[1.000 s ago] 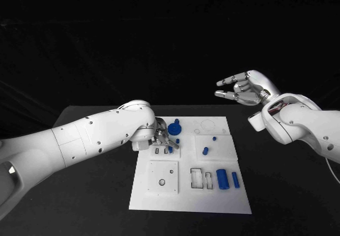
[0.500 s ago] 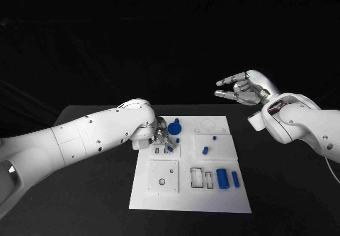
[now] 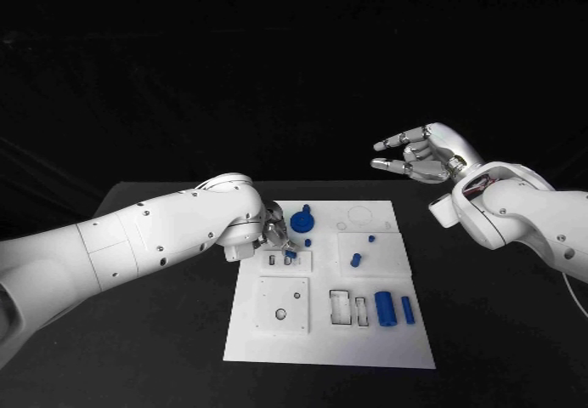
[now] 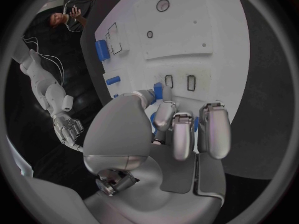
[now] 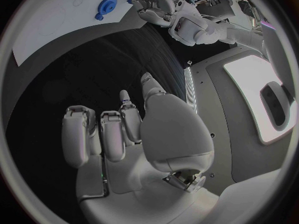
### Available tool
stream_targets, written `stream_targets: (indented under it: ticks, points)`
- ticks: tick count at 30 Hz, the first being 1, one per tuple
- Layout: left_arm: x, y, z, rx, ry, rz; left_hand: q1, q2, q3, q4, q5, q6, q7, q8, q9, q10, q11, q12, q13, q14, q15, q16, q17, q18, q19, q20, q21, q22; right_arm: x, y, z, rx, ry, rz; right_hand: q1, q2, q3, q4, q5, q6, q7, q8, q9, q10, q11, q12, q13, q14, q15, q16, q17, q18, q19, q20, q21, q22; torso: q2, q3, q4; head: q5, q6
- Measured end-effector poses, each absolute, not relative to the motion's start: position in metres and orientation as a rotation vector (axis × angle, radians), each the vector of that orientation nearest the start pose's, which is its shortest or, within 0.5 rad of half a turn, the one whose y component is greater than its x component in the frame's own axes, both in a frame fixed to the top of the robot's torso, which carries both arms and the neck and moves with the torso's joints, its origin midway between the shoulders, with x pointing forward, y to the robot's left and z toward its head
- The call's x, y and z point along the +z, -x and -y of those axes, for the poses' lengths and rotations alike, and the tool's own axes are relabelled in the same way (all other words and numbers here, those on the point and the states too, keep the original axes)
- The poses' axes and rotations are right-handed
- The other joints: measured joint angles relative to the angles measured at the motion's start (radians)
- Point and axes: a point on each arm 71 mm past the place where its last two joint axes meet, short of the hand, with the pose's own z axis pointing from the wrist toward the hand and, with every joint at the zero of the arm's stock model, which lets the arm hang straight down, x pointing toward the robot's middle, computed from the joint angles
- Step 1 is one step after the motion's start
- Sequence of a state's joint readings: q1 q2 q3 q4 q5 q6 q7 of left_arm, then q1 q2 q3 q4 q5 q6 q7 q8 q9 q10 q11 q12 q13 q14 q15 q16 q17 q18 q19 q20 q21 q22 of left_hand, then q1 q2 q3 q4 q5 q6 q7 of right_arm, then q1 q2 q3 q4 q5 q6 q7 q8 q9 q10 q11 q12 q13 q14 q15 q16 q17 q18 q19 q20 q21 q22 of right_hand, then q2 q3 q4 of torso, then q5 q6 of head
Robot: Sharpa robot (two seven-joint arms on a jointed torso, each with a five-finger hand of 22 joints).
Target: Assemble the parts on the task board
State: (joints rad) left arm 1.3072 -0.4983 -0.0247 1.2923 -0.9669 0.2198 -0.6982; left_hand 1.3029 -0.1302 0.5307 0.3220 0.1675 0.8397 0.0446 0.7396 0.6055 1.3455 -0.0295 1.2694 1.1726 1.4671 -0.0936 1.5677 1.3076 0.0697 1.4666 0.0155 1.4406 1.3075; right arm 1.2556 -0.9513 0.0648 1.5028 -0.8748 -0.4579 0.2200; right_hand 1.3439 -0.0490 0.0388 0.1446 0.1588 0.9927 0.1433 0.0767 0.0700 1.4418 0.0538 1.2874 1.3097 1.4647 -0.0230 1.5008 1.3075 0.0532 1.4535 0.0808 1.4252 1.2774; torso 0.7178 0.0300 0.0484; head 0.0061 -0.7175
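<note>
Assembly on the task board (image 3: 329, 340) looks to us barely begun: several blue parts lie loose, among them a cylinder (image 3: 383, 308) beside empty slots. Our left hand (image 3: 272, 236) pinches a small blue part (image 4: 158, 90) just above two slots near the board's far-left corner. Our right hand (image 3: 421, 153) hovers well clear, fingers loosely spread, holding nothing.

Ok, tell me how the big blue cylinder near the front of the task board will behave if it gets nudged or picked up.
The big blue cylinder lies on its side on the flat task board, so a sideways nudge would probably roll it, perhaps into the slimmer blue bar beside it. It looks like rigid, smooth plastic: likely stiff, light, and a little slippery between metal fingers.
</note>
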Motion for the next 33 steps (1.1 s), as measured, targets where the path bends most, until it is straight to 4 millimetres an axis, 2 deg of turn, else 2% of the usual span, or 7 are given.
stream_targets:
  ticks: [7, 16, 17, 18, 33]
  points:
    - [-0.186, -0.516, -0.119, -0.381, 0.198, -2.365, -0.012, -0.009, 0.015, -0.009, 0.000, 0.000, 0.000, 0.006, 0.006, 0.007, -0.003, 0.000, 0.005, 0.000, 0.000, 0.000, 0.000, 0.000, 0.000, 0.000, 0.000, 0.000, -0.104, -0.506, 0.266, 1.006, -0.310, -1.347, 0.000, 0.000, -0.003, -0.003, 0.000, 0.000, 0.000, 0.000, 0.000, 0.000, 0.000, 0.000, 0.000, 0.000, 0.000, 0.000, 0.000, 0.000, 0.000, 0.000, 0.000, 0.000, 0.000, 0.0003, 0.0017, 0.003, 0.000]
    - [-0.195, -0.506, -0.125, -0.383, 0.227, -2.334, -0.024, -0.021, 0.029, -0.024, 0.000, 0.001, 0.000, 0.006, 0.009, 0.009, -0.001, 0.000, 0.008, 0.000, 0.000, 0.000, 0.000, -0.003, 0.000, 0.000, 0.000, 0.000, -0.104, -0.505, 0.268, 1.003, -0.311, -1.350, 0.000, 0.000, -0.006, 0.000, 0.000, 0.000, 0.000, 0.000, 0.000, 0.000, 0.000, 0.000, 0.001, 0.000, 0.000, 0.000, 0.000, 0.000, 0.000, 0.000, 0.000, 0.000, -0.001, 0.0006, 0.0040, 0.005, -0.002]
    - [-0.197, -0.505, -0.125, -0.381, 0.225, -2.327, -0.024, -0.021, 0.029, -0.024, 0.000, 0.001, 0.000, 0.006, 0.009, 0.011, 0.001, 0.000, 0.009, 0.000, 0.000, 0.000, 0.000, -0.014, 0.000, 0.000, 0.000, 0.000, -0.104, -0.505, 0.268, 1.003, -0.311, -1.351, 0.000, 0.000, -0.006, 0.000, 0.000, 0.000, 0.000, 0.000, 0.000, 0.000, 0.000, 0.000, 0.001, 0.000, 0.000, 0.000, 0.000, 0.000, 0.000, 0.000, 0.000, 0.000, -0.001, 0.0007, 0.0040, 0.005, -0.002]
    - [-0.198, -0.505, -0.125, -0.378, 0.223, -2.321, -0.024, -0.021, 0.029, -0.024, 0.000, 0.001, 0.000, 0.006, 0.009, 0.011, 0.001, 0.000, 0.009, 0.000, 0.000, 0.000, 0.000, -0.015, 0.000, 0.000, 0.000, 0.000, -0.104, -0.505, 0.268, 1.003, -0.311, -1.351, 0.000, 0.000, -0.006, 0.000, 0.000, 0.000, 0.000, 0.000, 0.000, 0.000, 0.000, 0.000, 0.001, 0.000, 0.000, 0.000, 0.000, 0.000, 0.000, 0.000, 0.000, 0.000, -0.001, 0.0007, 0.0046, 0.006, -0.003]
    - [-0.202, -0.500, -0.119, -0.354, 0.175, -2.242, -0.035, -0.033, 0.043, -0.038, -0.002, 0.004, 0.000, 0.006, 0.012, 0.014, -0.003, 0.006, 0.014, 0.000, 0.000, 0.000, 0.000, -0.015, 0.000, 0.000, 0.000, 0.000, -0.104, -0.505, 0.268, 1.006, -0.310, -1.358, -0.005, 0.005, -0.006, 0.000, 0.000, 0.000, 0.000, 0.000, 0.000, 0.000, 0.000, -0.003, 0.001, 0.000, 0.000, 0.000, 0.000, 0.000, 0.000, 0.000, 0.000, 0.000, 0.000, 0.0001, 0.0023, 0.010, -0.002]
